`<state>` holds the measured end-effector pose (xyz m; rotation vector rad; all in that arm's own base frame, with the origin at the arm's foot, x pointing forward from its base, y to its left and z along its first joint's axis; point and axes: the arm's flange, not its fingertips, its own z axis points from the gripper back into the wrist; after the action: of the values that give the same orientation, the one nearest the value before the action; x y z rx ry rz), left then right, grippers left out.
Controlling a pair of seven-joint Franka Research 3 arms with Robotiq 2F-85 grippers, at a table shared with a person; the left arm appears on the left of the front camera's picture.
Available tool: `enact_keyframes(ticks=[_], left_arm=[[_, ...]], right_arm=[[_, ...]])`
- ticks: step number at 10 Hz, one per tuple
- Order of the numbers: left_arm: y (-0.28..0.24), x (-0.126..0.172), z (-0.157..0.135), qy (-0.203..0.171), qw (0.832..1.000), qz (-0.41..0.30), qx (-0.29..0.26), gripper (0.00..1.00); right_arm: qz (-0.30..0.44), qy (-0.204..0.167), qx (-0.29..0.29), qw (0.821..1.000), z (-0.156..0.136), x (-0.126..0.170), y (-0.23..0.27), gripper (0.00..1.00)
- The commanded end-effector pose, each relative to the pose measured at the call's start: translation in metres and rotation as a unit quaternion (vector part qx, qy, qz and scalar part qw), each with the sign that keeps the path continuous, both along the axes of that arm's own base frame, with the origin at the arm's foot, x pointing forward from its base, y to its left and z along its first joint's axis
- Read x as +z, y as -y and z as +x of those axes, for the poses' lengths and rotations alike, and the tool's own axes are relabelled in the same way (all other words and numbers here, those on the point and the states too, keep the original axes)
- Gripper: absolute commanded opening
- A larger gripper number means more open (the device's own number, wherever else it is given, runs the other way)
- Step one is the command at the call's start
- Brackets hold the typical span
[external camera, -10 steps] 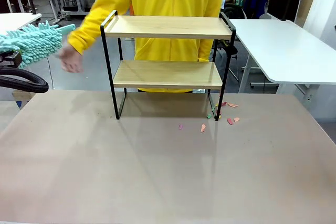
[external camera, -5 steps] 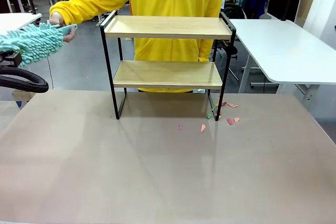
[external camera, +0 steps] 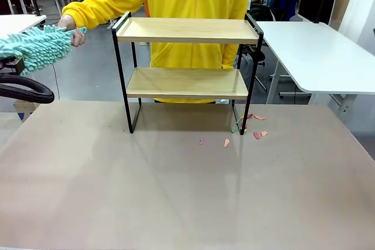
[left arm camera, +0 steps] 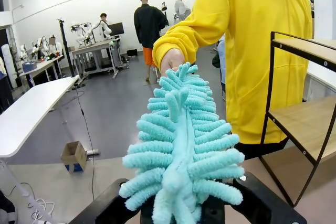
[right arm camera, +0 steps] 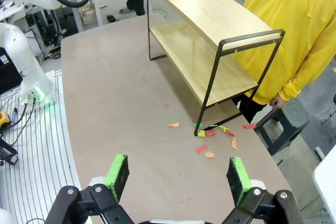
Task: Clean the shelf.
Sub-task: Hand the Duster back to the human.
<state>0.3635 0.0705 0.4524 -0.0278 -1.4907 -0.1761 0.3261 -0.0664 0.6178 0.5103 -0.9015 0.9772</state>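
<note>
The shelf [external camera: 187, 30] stands on the brown table, two light wooden boards in a black frame, both boards bare; it also rises in front of my right gripper [right arm camera: 177, 178], whose green pads [right arm camera: 118, 173] stand wide open over the table, holding nothing. My left gripper [left arm camera: 184, 211] is shut on the base of a fluffy turquoise duster [left arm camera: 181, 145], held up left of the shelf [left arm camera: 310, 124]. A person in a yellow top grips the duster's [external camera: 36, 47] far end with one hand [external camera: 68, 30]. The left gripper [external camera: 8, 64] sits at the picture's left edge.
Small coloured paper scraps [external camera: 256, 134] lie on the table by the shelf's right foot, with a few more [external camera: 227, 143] in front of it. A white table [external camera: 319, 57] stands at the right, another [external camera: 17, 23] at the far left. A black cable [external camera: 26, 88] loops under my left arm.
The person's hand has come up from beside the shelf and taken hold of the duster's far end. The duster and shelf have stayed put.
</note>
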Motion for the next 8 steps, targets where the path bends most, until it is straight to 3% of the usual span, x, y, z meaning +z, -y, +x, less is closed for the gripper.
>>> enact_keyframes(ticks=[1,2,3,4,5,6,7,8], left_arm=[[-0.002,0.003,-0.001,0.007,1.0,0.005,0.001,0.18],[-0.002,0.003,-0.001,0.007,1.0,0.005,0.001,0.18],[0.0,0.0,0.0,0.0,1.0,0.0,0.0,0.75],[-0.001,0.01,-0.006,-0.011,1.0,-0.008,0.004,0.76],[-0.005,0.026,-0.014,-0.025,0.999,-0.02,0.01,1.0],[-0.008,0.042,-0.022,-0.033,0.999,-0.031,0.014,0.79],[-0.012,0.062,-0.029,-0.025,0.999,-0.046,0.013,1.0],[-0.02,0.087,-0.035,-0.032,0.997,-0.077,0.006,1.0]], right_arm=[[0.007,0.005,0.003,1.0,0.001,0.003,0.0,1.0],[0.007,0.005,0.003,1.0,0.001,0.003,0.0,1.0],[0.007,0.005,0.003,1.0,0.001,0.003,0.0,1.0],[0.007,0.005,0.003,1.0,0.001,0.003,0.0,1.0],[0.007,0.005,0.003,1.0,0.001,0.003,0.0,1.0],[0.007,0.005,0.003,1.0,0.001,0.003,0.0,1.0],[0.007,0.005,0.003,1.0,0.001,0.003,0.0,1.0],[0.007,0.005,0.003,1.0,0.001,0.003,0.0,1.0]])
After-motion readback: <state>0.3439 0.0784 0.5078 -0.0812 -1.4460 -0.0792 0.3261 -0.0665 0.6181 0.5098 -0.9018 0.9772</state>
